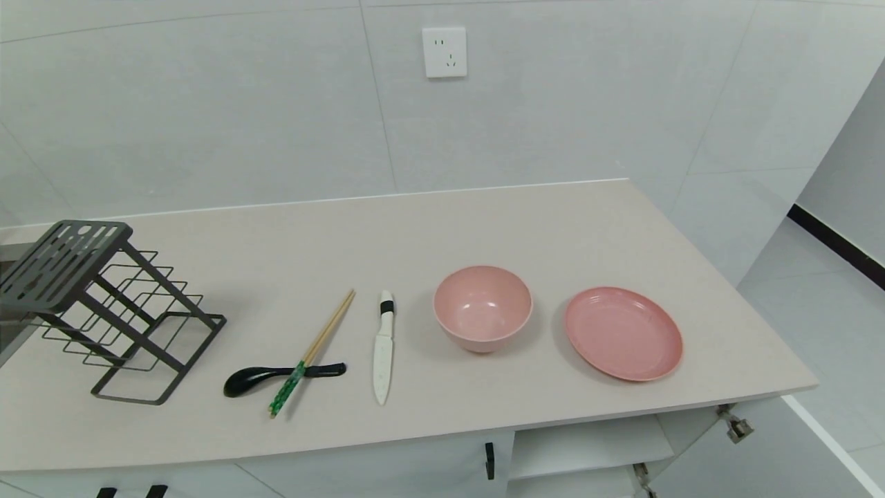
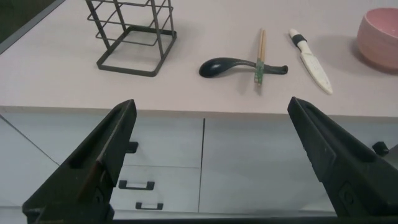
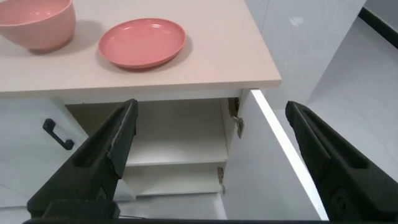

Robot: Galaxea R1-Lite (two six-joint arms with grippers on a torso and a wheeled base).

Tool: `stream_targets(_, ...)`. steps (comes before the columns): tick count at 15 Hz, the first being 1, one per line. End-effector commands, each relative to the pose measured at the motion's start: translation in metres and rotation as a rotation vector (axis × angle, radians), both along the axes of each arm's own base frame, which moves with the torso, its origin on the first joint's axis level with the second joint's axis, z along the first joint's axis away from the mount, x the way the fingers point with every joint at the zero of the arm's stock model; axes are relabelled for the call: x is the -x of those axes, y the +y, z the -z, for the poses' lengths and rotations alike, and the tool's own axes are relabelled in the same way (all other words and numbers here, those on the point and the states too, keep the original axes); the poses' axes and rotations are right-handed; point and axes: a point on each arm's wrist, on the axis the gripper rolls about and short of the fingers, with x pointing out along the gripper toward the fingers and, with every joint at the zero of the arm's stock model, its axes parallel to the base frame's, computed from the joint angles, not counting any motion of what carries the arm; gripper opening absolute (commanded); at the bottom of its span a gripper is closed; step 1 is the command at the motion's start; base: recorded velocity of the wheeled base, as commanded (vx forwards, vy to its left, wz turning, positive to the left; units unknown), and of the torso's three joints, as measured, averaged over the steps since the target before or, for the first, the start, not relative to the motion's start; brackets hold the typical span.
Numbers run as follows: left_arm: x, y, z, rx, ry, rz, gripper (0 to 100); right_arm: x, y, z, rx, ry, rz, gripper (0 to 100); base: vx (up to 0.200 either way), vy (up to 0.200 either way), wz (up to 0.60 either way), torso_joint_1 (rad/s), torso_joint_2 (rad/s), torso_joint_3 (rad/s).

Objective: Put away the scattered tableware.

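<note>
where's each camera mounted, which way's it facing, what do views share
Head: on the robot's head, facing forward and down over the counter, rack to plate.
Left wrist: left arm, low before the counter edge, facing rack and spoon; open left gripper frames it.
Right wrist: right arm, facing plate and open cabinet; open right gripper frames it.
Shared: bowl, in all three.

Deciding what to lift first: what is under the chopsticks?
The black spoon, its handle crossing beneath the chopsticks at their green end; elsewhere, bare counter. The handle's crossing stretch is covered.
</note>
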Motion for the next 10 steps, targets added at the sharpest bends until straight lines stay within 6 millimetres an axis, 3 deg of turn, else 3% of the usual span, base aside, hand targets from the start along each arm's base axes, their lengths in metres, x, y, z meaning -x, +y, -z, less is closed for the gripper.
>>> stream_targets(1,-0.0001,0.0000,0.0001,0.001,0.001,-0.001,100,-0.0001,0.0000,0.0000,0.001,0.001,-0.001,100,0.000,0.000,0.00,0.000,0.00,0.000)
stream_targets(10,-0.0001,0.0000,0.0002,-0.004,0.003,-0.001,100,-0.0001,0.0000,0.0000,-0.001,0.001,0.001,100,0.000,0.000,0.00,0.000,0.00,0.000)
